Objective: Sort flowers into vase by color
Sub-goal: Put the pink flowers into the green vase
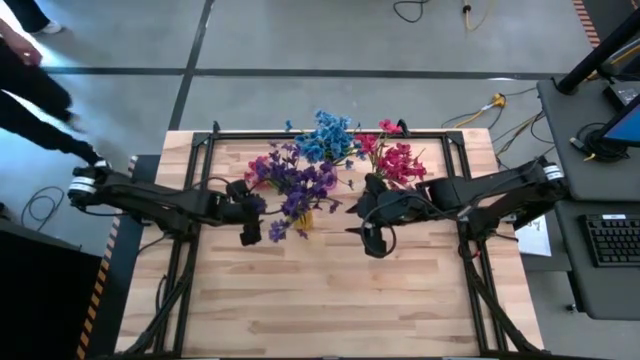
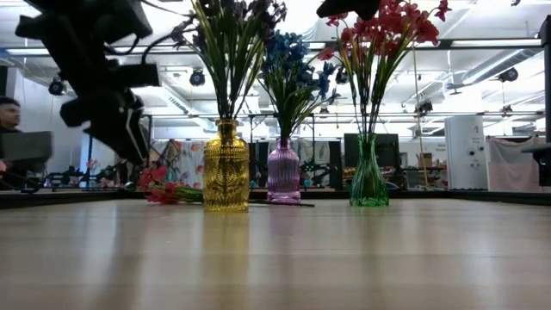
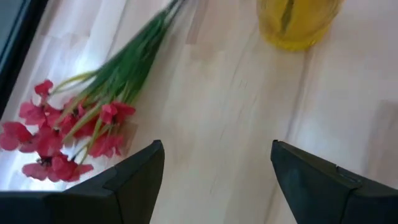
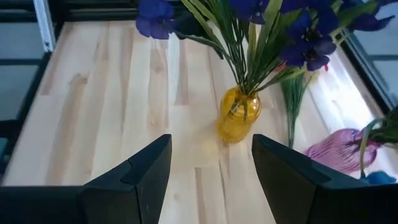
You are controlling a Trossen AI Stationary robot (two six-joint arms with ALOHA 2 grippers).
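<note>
Left hand (image 3: pixel 214 180): released, fingers apart, empty, above the counter (image 3: pixel 236 124).
Red flowers (image 3: pixel 68 134): lying flat on the counter, just ahead of the left hand and to one side, stems toward the yellow vase (image 3: pixel 297 22).
Right hand (image 4: pixel 211 174): released, empty, facing the yellow vase.

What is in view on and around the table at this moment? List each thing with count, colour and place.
yellow vase: one, amber glass, table's far middle, holds purple flowers
pink vase: one, beside the yellow one, holds blue flowers
green vase: one, clear green, on the right arm's side, holds red-pink flowers
loose red-pink sprig: one bunch, green stems, lying flat on the table beside the yellow vase
table: one, light wood
keyboard: one, black, desk right of the table
person: one, seated beyond the table in the low view
left gripper: open, above the loose sprig
right gripper: open, facing the yellow vase
</note>
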